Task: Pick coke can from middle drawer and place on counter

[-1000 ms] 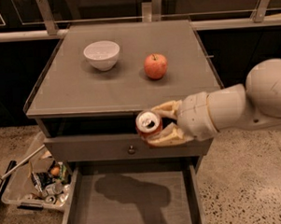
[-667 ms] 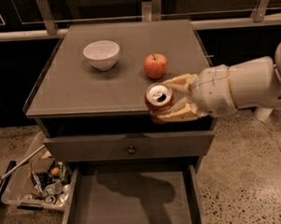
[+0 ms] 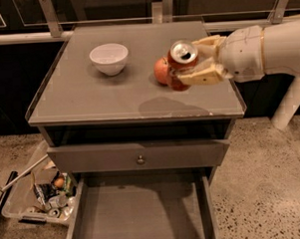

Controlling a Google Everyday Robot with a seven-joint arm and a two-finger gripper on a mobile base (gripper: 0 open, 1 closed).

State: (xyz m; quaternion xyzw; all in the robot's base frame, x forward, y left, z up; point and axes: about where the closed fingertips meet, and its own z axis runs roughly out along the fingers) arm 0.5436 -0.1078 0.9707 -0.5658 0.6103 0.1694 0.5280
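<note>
The coke can (image 3: 181,56), red with a silver top and pull tab, is held in my gripper (image 3: 188,61), which is shut on it from the right. The can hangs tilted above the right part of the counter (image 3: 104,101), just in front of the red-yellow apple (image 3: 161,70), and partly hides it. Its shadow falls on the counter below. The middle drawer (image 3: 139,211) stands pulled open at the bottom of the view, and its flat grey bottom shows nothing in it.
A white bowl (image 3: 109,58) stands on the counter's back left. A shut drawer front with a round knob (image 3: 140,160) sits under the counter. A clear bin of scrap cans (image 3: 41,198) lies on the floor at left. My white arm (image 3: 266,49) reaches in from the right.
My gripper has carried the coke can up from in front of the drawer front to over the counter, close to the apple.
</note>
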